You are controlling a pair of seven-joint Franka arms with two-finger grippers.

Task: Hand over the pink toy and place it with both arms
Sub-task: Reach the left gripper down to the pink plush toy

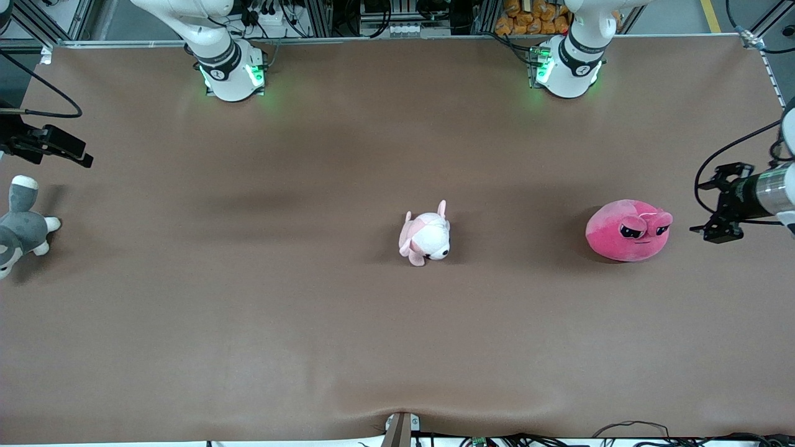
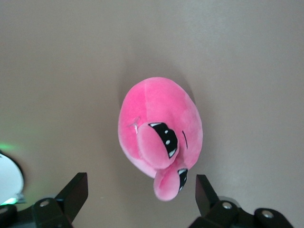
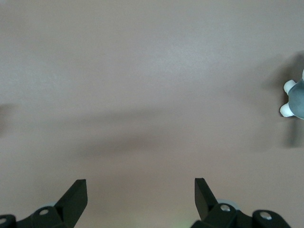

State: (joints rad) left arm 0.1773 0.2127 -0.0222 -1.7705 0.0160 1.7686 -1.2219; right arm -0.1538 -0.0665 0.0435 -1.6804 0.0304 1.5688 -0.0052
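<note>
With nothing grasped yet, the pink toy (image 1: 628, 230) sits on the tabletop (image 1: 372, 323) at the puppy plush's (image 1: 426, 238) three o'clock, the left gripper (image 1: 714, 208) beside it, jaws spread, needing to descend, while the right gripper (image 1: 53, 146), jaws spread, waits.

Hot-pink, droopy-eyed pink toy (image 1: 628, 230) on table, toward left arm's end

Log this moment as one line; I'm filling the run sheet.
stage: pre-grasp | pink toy: on table, untouched | left gripper: open beside toy | right gripper: open, waiting over bare table
</note>
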